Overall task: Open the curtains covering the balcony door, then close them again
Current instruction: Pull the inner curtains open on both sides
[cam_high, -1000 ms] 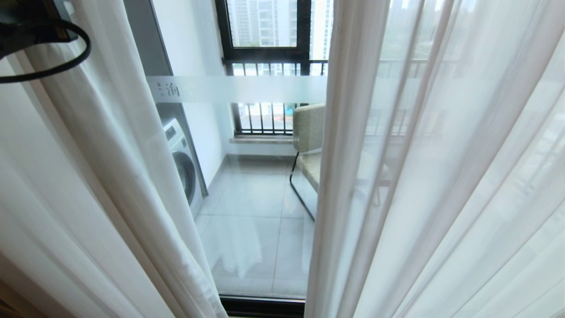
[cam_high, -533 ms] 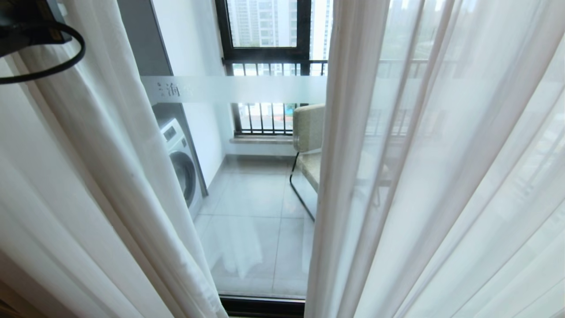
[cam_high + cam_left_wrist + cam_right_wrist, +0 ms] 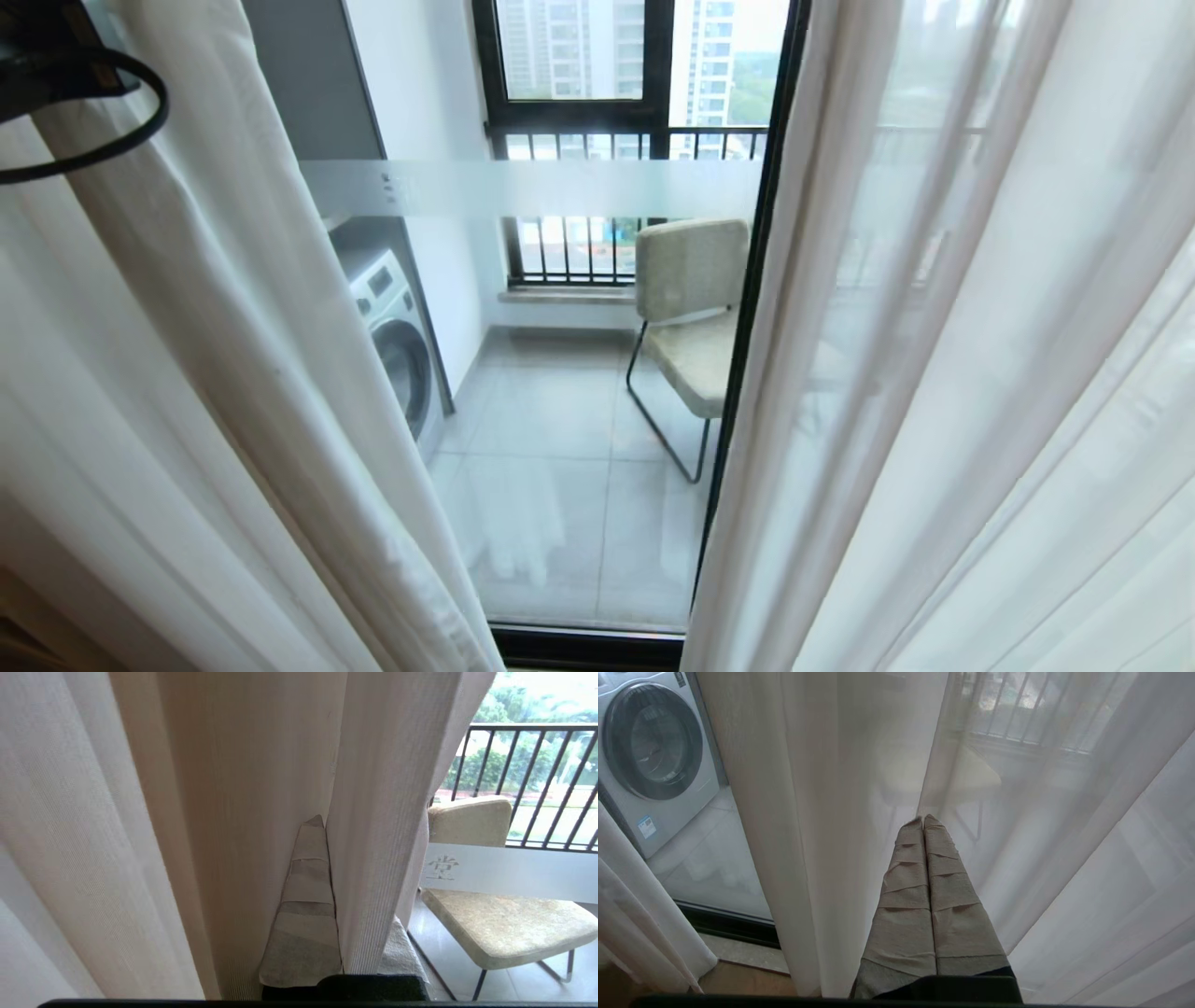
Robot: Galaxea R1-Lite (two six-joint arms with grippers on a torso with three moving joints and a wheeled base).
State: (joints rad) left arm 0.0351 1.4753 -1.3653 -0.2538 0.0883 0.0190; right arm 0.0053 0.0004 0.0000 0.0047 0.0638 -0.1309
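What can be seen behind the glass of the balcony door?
Behind the balcony door stand a washing machine and a beige chair, before a window with black railing bars. The sheer curtains veil the rest.

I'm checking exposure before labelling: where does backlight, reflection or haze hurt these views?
Head view: daylight behind the balcony door washes the sheers pale, and a reflection sits on the glass low down. Left wrist view: outdoors past the chair is overbright. Right wrist view: the sheer veils the railing in haze.
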